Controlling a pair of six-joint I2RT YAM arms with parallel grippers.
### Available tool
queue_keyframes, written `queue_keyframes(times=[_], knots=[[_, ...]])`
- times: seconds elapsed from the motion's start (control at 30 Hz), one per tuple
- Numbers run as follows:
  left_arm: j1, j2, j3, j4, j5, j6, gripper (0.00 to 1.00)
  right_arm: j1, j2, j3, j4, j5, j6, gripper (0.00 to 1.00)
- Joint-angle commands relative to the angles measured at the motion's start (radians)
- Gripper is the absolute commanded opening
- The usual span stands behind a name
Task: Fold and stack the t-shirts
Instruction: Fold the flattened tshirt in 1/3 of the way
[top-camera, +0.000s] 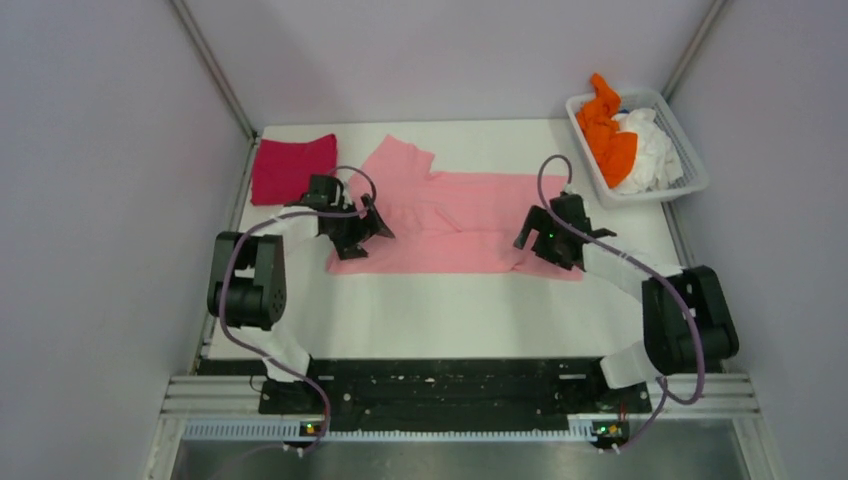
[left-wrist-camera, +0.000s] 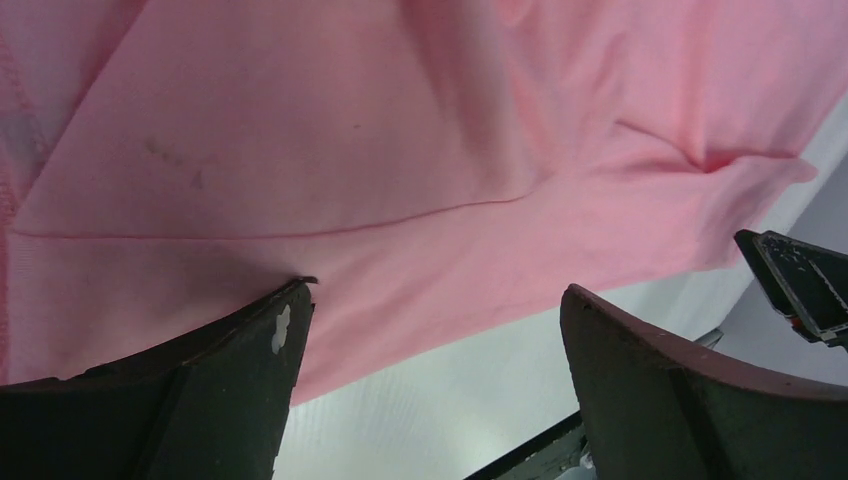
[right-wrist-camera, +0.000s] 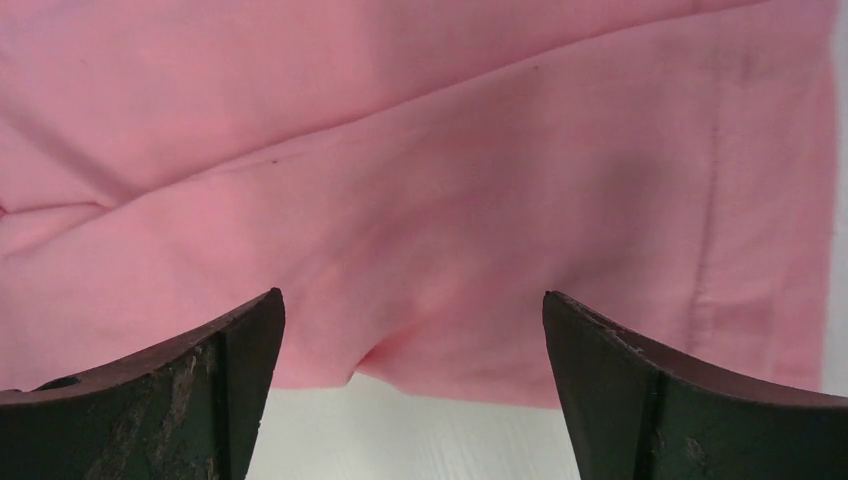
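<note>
A large light pink t-shirt (top-camera: 455, 215) lies spread across the middle of the table, its near half folded over. My left gripper (top-camera: 372, 225) hovers at the shirt's near-left corner, jaws wide open with nothing between them; the pink cloth (left-wrist-camera: 400, 150) fills that wrist view. My right gripper (top-camera: 530, 232) stands open over the near-right corner, above the pink hem (right-wrist-camera: 450, 250). A folded magenta-red t-shirt (top-camera: 290, 166) rests at the far left. An orange t-shirt (top-camera: 606, 132) and a white t-shirt (top-camera: 648, 150) are crumpled in the basket.
The white slatted basket (top-camera: 690, 182) sits at the far right corner of the table. Grey walls close in on both sides. Bare white tabletop (top-camera: 450, 315) lies between the pink shirt and the arm bases.
</note>
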Motion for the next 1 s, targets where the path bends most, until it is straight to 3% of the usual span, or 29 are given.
queue_keyframes(times=[0.0,0.2,0.6,0.97], knots=[[0.001,0.033,-0.059,0.042,-0.006,-0.019,0.99,0.013,0.122,-0.006,0.085,-0.045,0.015,0.99],[0.001,-0.061,-0.202,0.009,-0.083,-0.007,0.99,0.013,0.055,-0.129,0.039,-0.029,0.051,0.99],[0.001,-0.431,-0.484,-0.119,-0.24,-0.065,0.99,0.013,-0.448,-0.387,-0.309,-0.025,0.172,0.99],[0.0,-0.652,-0.573,-0.239,-0.222,-0.149,0.99,0.014,-0.602,-0.348,-0.416,-0.045,0.181,0.99]])
